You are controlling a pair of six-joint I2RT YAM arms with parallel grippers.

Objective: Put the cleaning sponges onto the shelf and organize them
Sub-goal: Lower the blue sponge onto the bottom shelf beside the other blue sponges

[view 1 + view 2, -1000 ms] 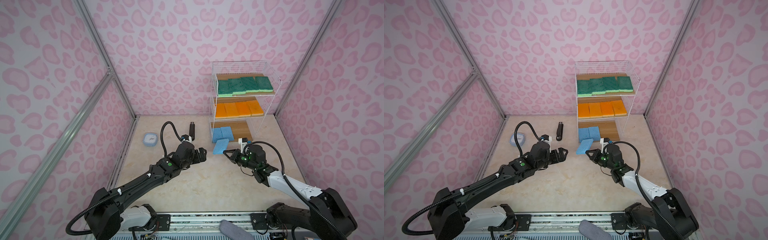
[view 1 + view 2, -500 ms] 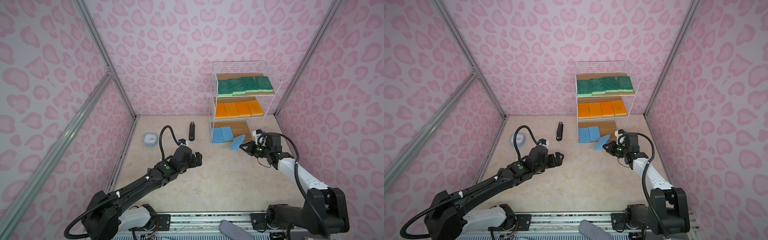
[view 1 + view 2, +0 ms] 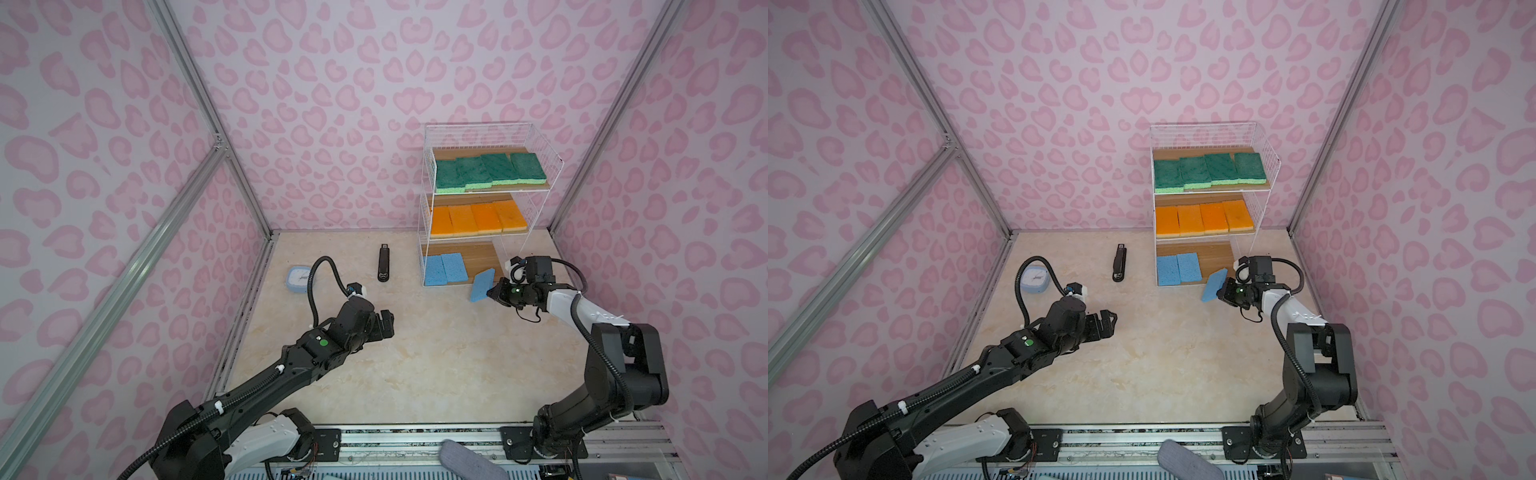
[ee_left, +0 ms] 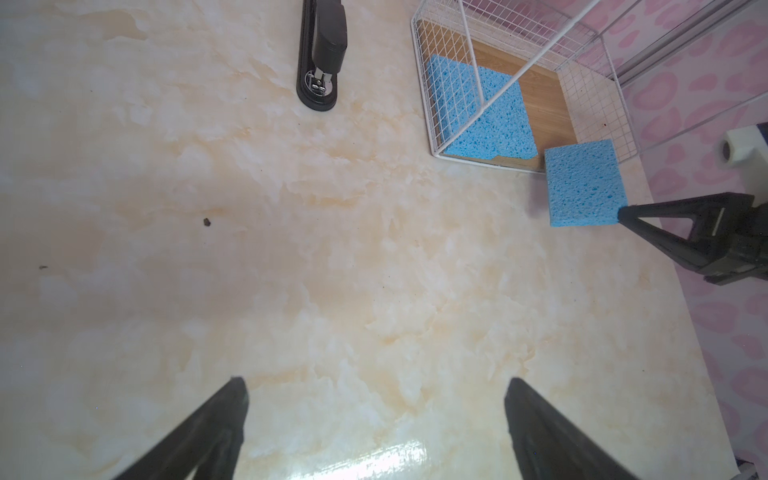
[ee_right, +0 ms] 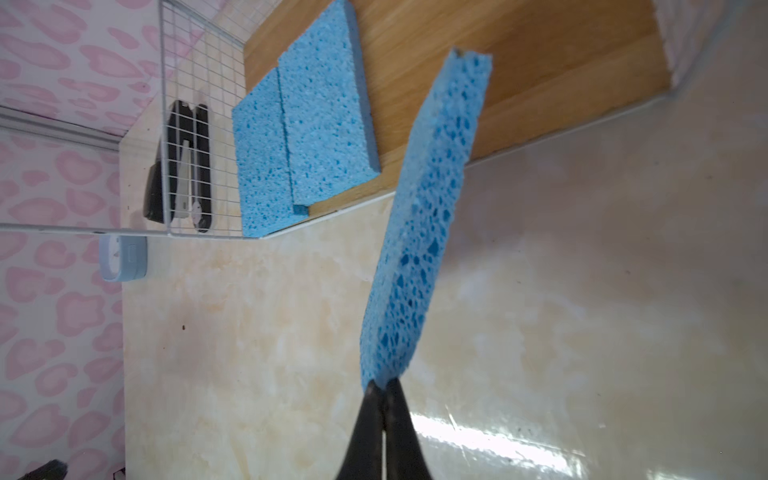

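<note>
Worktop: pale marble.
Right claw: pinching last blue sponge, just before the bottom board of the shelf.
Left claw: spread, idle.
Next: I'd lay it flat beside its two mates (bare wood there).

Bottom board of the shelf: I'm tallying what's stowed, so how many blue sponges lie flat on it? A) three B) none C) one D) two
D: two blue sponges lie side by side on the bottom board, while a third blue sponge is pinched by the right gripper, not yet set down.
</note>
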